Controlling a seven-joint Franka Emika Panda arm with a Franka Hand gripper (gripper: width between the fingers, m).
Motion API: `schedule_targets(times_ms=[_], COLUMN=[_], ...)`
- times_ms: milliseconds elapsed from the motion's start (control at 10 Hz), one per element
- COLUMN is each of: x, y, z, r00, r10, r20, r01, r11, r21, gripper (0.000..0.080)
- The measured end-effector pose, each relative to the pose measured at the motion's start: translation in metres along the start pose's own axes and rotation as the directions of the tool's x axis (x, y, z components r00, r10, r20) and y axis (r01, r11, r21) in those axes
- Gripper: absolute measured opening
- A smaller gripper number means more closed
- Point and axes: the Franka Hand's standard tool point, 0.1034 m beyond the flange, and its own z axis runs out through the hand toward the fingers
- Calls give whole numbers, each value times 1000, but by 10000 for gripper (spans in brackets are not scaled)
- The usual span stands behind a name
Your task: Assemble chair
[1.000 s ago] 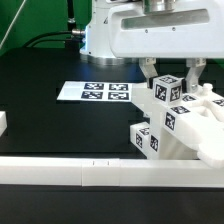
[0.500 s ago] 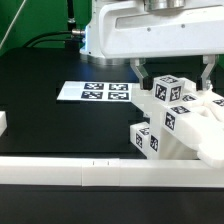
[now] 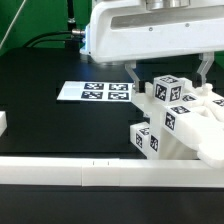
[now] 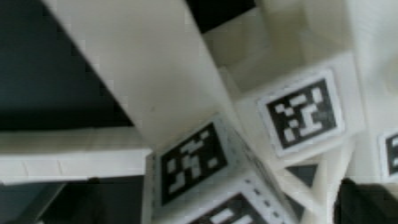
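The chair [image 3: 185, 128] stands partly put together at the exterior view's right: white blocky parts with black-and-white tags, with a small tagged leg block [image 3: 166, 91] on top. My gripper [image 3: 170, 72] hangs right over that block, open, with one finger on each side of it and a gap to each. The wrist view is filled by the chair's white bars and tags [image 4: 302, 110] at very close range. My fingertips do not show clearly there.
The marker board [image 3: 95, 92] lies flat on the black table behind and left of the chair. A long white border rail [image 3: 70, 171] runs along the front. A small white block [image 3: 3, 122] sits at the exterior view's left edge.
The gripper's fingers have spread apart: the finger on the exterior view's left moved away from the top leg block. The chair has not moved.
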Motion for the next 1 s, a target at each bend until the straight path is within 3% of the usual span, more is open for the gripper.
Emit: schedule_targets(times_ms=[400, 600, 700, 800, 1000], x=[0, 0, 0, 0, 0], y=[2, 2, 2, 2, 2], z=[0, 0, 0, 0, 0], r00=[960, 956, 959, 963, 979], r10=[-282, -292, -282, -269, -202], r20=[4, 3, 3, 3, 1], r01=[282, 292, 282, 269, 202], r11=[960, 956, 959, 963, 979], r21=[-6, -6, -5, -6, -4], gripper=[649, 390, 390, 284, 284])
